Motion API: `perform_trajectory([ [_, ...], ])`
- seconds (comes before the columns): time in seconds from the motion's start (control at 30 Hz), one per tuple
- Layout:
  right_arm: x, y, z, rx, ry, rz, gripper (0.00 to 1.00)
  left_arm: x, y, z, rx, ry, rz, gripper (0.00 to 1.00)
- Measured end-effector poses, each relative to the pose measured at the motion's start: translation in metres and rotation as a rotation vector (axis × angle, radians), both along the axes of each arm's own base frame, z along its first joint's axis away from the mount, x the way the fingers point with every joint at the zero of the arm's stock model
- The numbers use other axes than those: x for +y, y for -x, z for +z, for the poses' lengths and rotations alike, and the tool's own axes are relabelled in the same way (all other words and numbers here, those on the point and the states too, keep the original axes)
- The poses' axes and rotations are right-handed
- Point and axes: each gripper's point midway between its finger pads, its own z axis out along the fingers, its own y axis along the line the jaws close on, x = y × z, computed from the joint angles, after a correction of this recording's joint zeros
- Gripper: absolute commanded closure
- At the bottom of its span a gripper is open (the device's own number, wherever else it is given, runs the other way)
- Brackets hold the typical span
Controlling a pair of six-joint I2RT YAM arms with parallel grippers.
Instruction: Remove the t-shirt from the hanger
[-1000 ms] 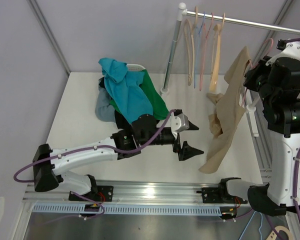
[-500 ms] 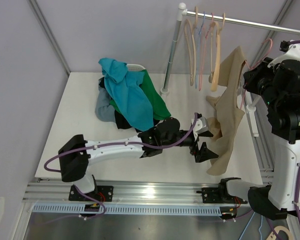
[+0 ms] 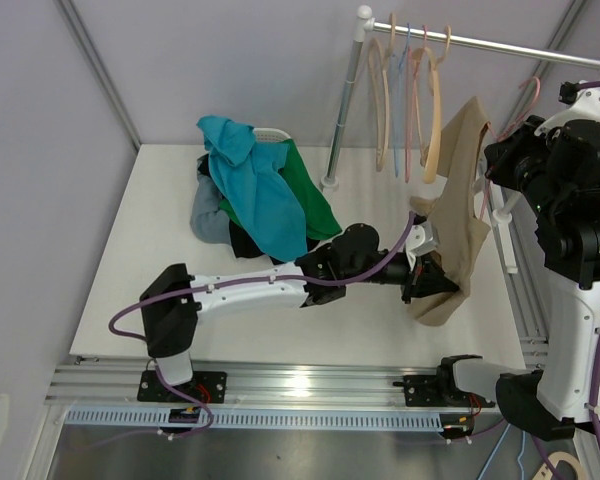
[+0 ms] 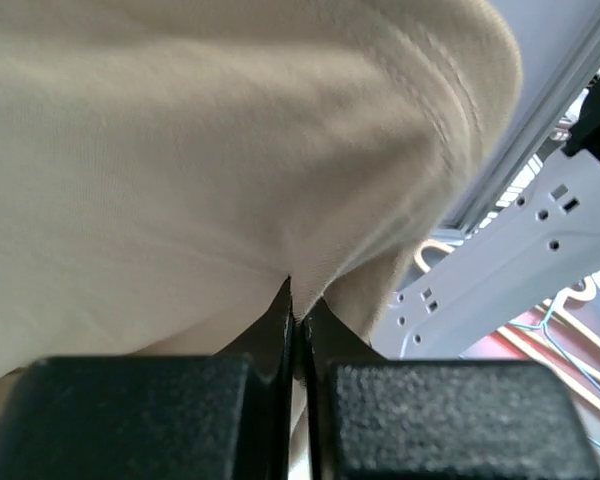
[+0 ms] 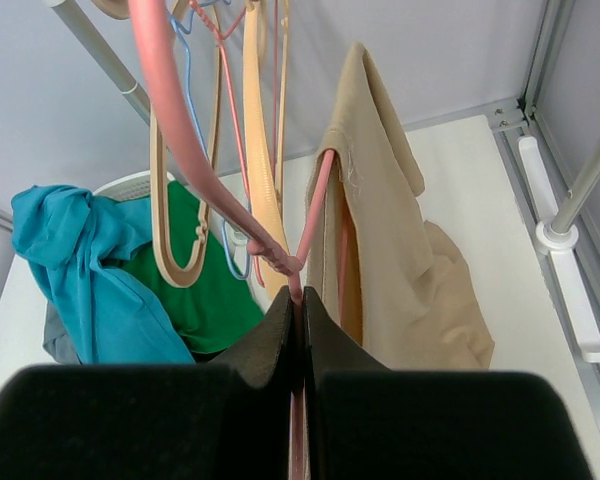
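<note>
Left gripper (image 4: 296,312): your fingers are pressed together with a fold of the t-shirt (image 3: 452,225) pinched between the tips. In the left wrist view the beige cloth puckers right where they meet. From above, your left arm (image 3: 250,290) lies low across the table (image 3: 150,260), reaching right. The grip sits on the lower part of the t-shirt, near its right edge.

Right gripper (image 5: 299,305): your fingers are closed flat on the pink hanger (image 5: 187,140), just below the point where its limbs join. You hold it raised at the right of the scene, near the right end of the rack (image 3: 500,42).

T-shirt: it is on the hanger. In the right wrist view one pink limb sweeps up to the left, bare. Another runs up under the cloth, which drapes over it and falls to the right. From the top view the t-shirt hangs from your right gripper down to your left gripper, with its bottom bunched low over the right part of the table. You cannot tell from these views whether the hem touches the table.

Rack: its rail runs across the far right, with spare hangers (image 3: 381,100) hanging on it just left of the t-shirt. Contact between the nearest one and the cloth cannot be judged.

Pile (image 3: 260,190): teal, green and grey clothes are heaped at the far middle of the table, over a white basket (image 3: 271,132). The pile is well apart from the t-shirt, and your left arm passes just near of it.
</note>
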Motion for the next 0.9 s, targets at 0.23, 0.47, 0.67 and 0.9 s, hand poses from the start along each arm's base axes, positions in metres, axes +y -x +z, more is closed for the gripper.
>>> perform_trajectory([
  [0.23, -0.001, -0.007, -0.004, 0.018, 0.005, -0.012, 1.00, 0.020, 0.040, -0.019, -0.028, -0.044, 0.006, 0.99],
  [0.47, 0.000, -0.025, -0.029, 0.124, 0.021, -0.017, 1.00, 0.036, 0.147, -0.040, -0.041, -0.041, -0.145, 0.99],
  [0.67, 0.001, -0.007, -0.032, 0.181, 0.025, -0.002, 1.00, 0.041, 0.121, -0.065, 0.022, -0.112, -0.090, 0.99],
  [0.9, -0.002, 0.022, -0.005, 0.111, 0.026, 0.006, 1.00, 0.051, -0.006, -0.037, 0.141, -0.160, 0.182, 0.99],
])
